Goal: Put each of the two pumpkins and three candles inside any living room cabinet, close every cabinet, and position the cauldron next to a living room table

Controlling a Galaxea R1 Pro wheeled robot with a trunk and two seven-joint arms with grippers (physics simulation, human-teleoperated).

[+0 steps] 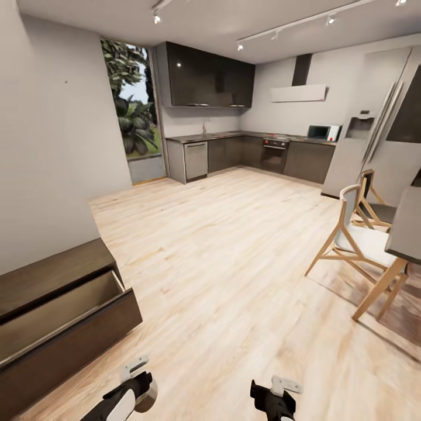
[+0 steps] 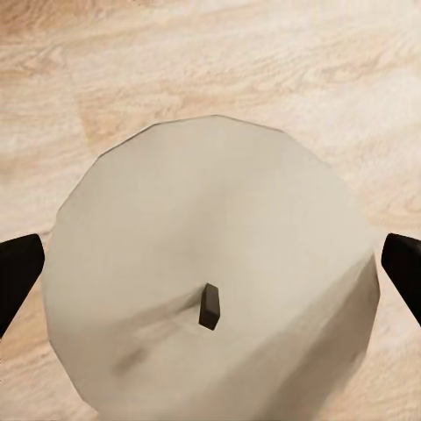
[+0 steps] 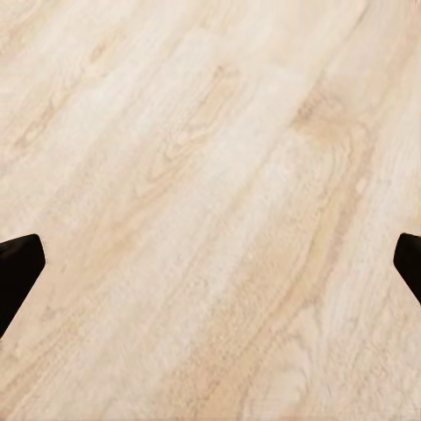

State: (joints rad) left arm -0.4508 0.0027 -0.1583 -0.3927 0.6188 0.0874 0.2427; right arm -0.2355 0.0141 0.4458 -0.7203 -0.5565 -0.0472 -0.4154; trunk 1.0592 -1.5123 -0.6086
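Here's the cabinet [image 1: 58, 316] at about eight o'clock in the head view, long, low and dark brown, its top drawer pulled open and the pale beige inside on show. I can see nothing lying in the part of the drawer that shows. Both arms hang low at the bottom edge, the left gripper [image 1: 135, 383] at roughly seven o'clock, the right gripper [image 1: 279, 393] at about five.

Look down the left wrist view: a candle [image 2: 210, 281] sits end-on between the dark fingers [image 2: 17, 276], whitish, faceted, with a small dark wick stub in the middle. The fingers stand at either edge with the candle spanning nearly the whole gap, so I judge it gripped, though the contact itself is not in sight. In the right wrist view the right fingers [image 3: 17, 272] are spread wide with bare wooden floor [image 3: 210, 210] between them, holding nothing.

The step in hand, as I read it, is getting this candle into the open drawer. To do it well, turn toward eight o'clock, carry the left arm over the drawer's front edge, and lower it well inside before letting go, so the candle neither rolls nor catches the rim. Keep the right arm clear of the drawer front.
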